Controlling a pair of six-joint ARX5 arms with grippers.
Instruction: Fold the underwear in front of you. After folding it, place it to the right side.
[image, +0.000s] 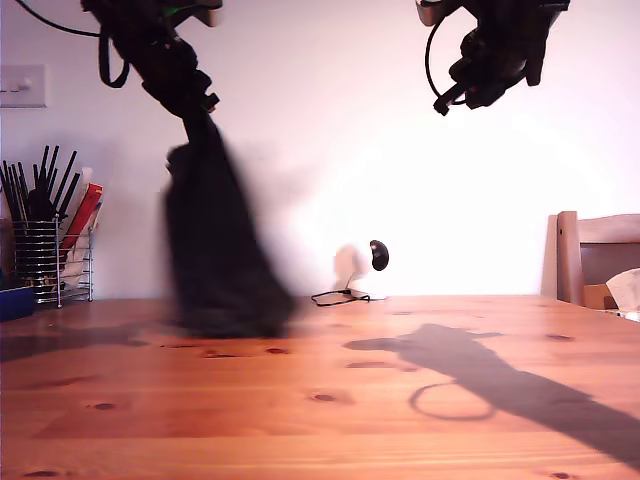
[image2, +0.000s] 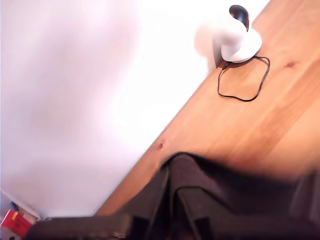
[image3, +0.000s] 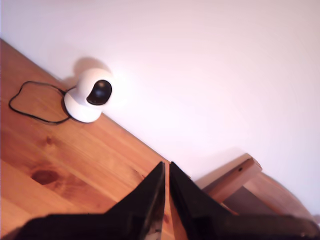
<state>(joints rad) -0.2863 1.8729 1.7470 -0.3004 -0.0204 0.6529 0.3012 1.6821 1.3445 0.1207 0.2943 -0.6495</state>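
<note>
The underwear (image: 215, 250) is a dark, motion-blurred mass of fabric hanging from my first gripper (image: 195, 105), high at the exterior view's left. Its lower end reaches the wooden table (image: 330, 400). In the first wrist view the dark underwear (image2: 235, 190) bunches around my first gripper (image2: 172, 200), which is shut on it. My second gripper (image: 450, 100) hovers high at the exterior view's right, far from the garment. The second wrist view shows my second gripper (image3: 166, 180) shut, with nothing held between its fingers.
A small white camera (image: 375, 257) with a black cable sits at the table's far edge by the wall. A wire holder of chopsticks (image: 45, 255) stands at the exterior view's left. A wooden chair (image: 595, 265) is at that view's right.
</note>
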